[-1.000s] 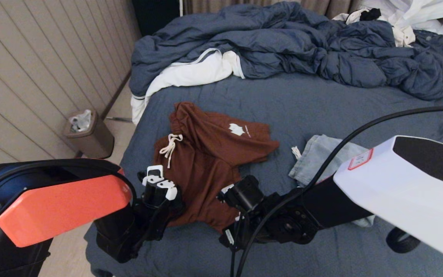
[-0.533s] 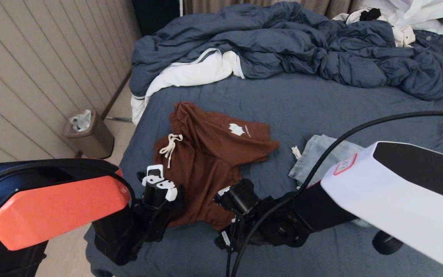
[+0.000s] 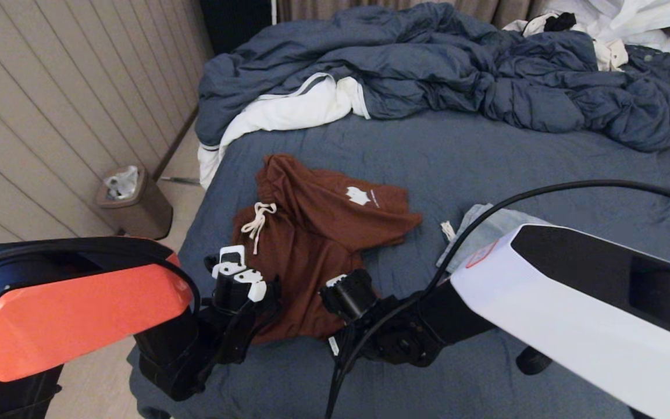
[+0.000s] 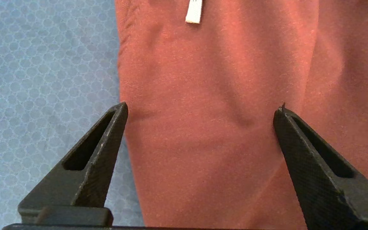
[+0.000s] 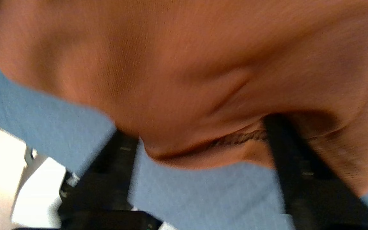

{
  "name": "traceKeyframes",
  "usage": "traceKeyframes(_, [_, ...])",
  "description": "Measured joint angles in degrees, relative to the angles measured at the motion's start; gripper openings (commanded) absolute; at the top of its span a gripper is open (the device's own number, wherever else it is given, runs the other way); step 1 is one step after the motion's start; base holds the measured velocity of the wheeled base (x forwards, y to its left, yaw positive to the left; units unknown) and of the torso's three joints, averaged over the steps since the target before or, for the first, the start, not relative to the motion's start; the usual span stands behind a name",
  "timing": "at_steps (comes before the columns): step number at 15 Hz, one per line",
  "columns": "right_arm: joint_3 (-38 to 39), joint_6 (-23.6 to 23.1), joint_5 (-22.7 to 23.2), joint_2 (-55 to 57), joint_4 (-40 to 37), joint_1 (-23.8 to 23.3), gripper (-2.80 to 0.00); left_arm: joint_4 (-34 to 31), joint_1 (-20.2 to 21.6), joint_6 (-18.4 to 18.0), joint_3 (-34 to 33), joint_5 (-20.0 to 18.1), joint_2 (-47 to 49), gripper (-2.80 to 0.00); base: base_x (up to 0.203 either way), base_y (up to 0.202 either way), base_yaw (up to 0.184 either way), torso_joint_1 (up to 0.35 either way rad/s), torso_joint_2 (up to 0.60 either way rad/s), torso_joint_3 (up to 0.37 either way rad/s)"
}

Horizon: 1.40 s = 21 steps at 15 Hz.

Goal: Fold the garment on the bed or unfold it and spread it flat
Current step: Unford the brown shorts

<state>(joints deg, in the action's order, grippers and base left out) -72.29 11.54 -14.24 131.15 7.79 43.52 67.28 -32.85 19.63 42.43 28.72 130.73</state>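
A rust-brown garment [image 3: 312, 233] lies spread out, only lightly wrinkled, on the near part of the bed [image 3: 486, 157], its white drawstring [image 3: 258, 224] showing on the robot's left side and a small white logo facing up. It is unfolded and largely flat; both legs are laid out, so I'd say it is ready to be folded.

Both arms are down at its near hem. The left gripper [image 4: 200, 108] sits low over the garment's left edge, its fingers [image 4: 107, 140] spread wide apart with brown cloth between them and the blue sheet just beside one tip; nothing is pinched yet. The right gripper [image 5: 200, 140] is at the lower hem, fingers [image 5: 286, 159] also apart, one tip tucked under or against a fold of cloth. Whether it has caught any fabric I cannot tell.

That paired placement looks meant for taking the near leg and folding it up over the rest.

A pale blue garment [image 3: 480, 233] lies just right of the brown one, and the rumpled duvet [image 3: 445, 64] is heaped well beyond
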Motion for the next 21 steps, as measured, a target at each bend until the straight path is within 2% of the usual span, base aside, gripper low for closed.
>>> traceKeyframes(5, [0.6, 1.8, 0.4, -4.1, 2.7, -0.4, -2.80, 1.0, 0.1, 0.0, -1.0, 0.0, -0.4, 0.00, 0.000, 0.000, 0.000, 0.000, 0.00, 0.000])
traceKeyframes(10, [1.2, 4.5, 0.2, -7.6, 13.3, -1.9, -2.80, 1.7, 0.1, -0.3, -3.6, 0.0, -4.1, 0.00, 0.000, 0.000, 0.000, 0.000, 0.00, 0.000])
traceKeyframes(12, [0.0, 5.3, 0.2, -7.9, 15.2, -1.9, -2.80, 1.7, 0.0, -0.4, -6.1, -0.2, -7.3, 0.00, 0.000, 0.000, 0.000, 0.000, 0.00, 0.000])
traceKeyframes(16, [-7.3, 5.4, -1.8, -6.0, 15.9, -2.1, -2.80, 2.5, -2.3, -0.5, -9.1, -0.3, -10.5, 0.00, 0.000, 0.000, 0.000, 0.000, 0.00, 0.000])
traceKeyframes(21, [-21.0, 4.7, -6.0, 2.9, 14.6, -3.9, -2.80, 5.5, -6.8, -2.0, -11.5, 0.2, -11.5, 0.00, 0.000, 0.000, 0.000, 0.000, 0.00, 0.000])
